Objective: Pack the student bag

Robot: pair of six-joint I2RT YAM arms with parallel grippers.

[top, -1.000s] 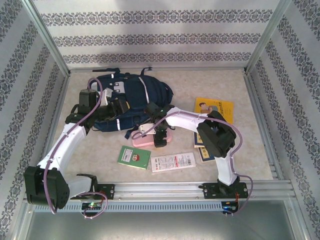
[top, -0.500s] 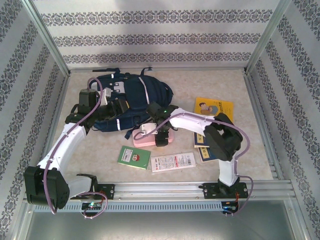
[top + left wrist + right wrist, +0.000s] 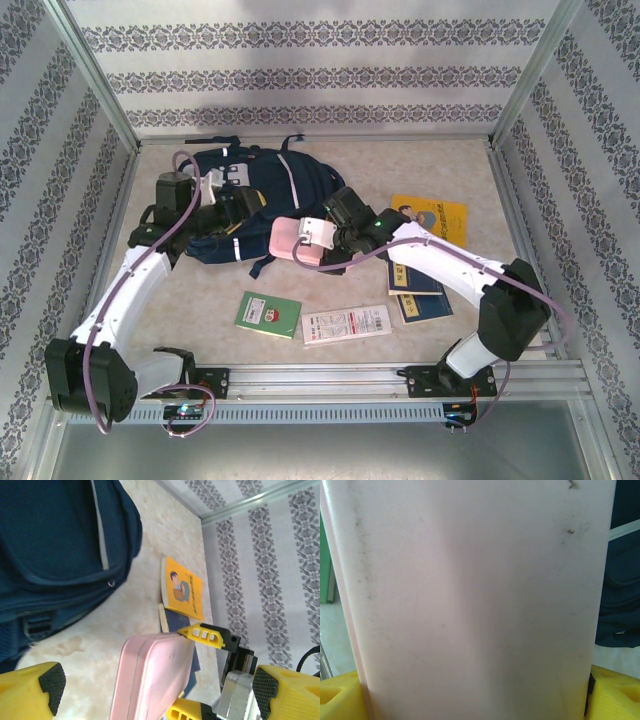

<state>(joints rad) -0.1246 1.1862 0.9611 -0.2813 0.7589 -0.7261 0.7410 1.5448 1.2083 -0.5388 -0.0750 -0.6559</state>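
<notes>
The student bag (image 3: 300, 180) lies flat on the counter (image 3: 200, 290) in the upper middle of the top view, its navy fabric and thin white stripes plain to see, with dark straps trailing toward the lower edge of the frame. The left tool (image 3: 238, 208) sits over the bag's left half; in the left wrist view its two yellow fingers (image 3: 35, 690) stand at the bottom corners of the frame, spread wide, with nothing between the pads. The right tool (image 3: 305, 245) reaches in from the right and is closed on a pink case (image 3: 283, 238) at the middle of the top view, just at the bag's lower edge. In the right wrist view the case's pale face takes up nearly the whole frame, a yellow finger pressed against each of its lower corners, with a strip of the navy bag at the right edge. The left wrist view catches the same case edge-on at the bottom centre, gripped between two yellow fingers and seemingly held up off the counter. Below the bag in the top view a green booklet (image 3: 268, 314) and a white leaflet (image 3: 346, 323) lie side by side, near each other but apart. To the right a yellow book (image 3: 435, 215) rests flat, with dark blue booklets (image 3: 420, 300) just below it, partly under the right arm.
</notes>
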